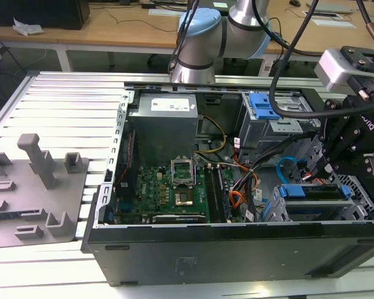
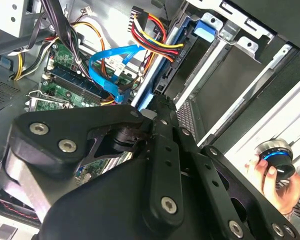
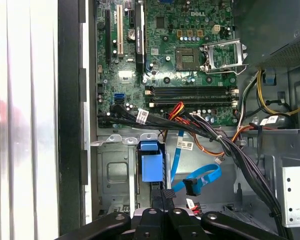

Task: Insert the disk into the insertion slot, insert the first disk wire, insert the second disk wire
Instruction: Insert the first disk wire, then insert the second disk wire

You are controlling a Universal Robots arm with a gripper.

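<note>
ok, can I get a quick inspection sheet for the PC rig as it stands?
Surface: slotted aluminium table carrying the open PC case.
Job's things: the disk in its blue carrier looks seated in the insertion slot. The second disk wire loops loose beside the cage, and its dark plug looks unconnected.
Clutter: grey fixture tray at the exterior view's left.
Grippers: pincer low over the drive cage.
Cables: orange-yellow-black wire bundle with its plug near the cage; black wire loom crossing the motherboard.
Surroundings: a person's hand holding a round device; wooden desks behind.
</note>
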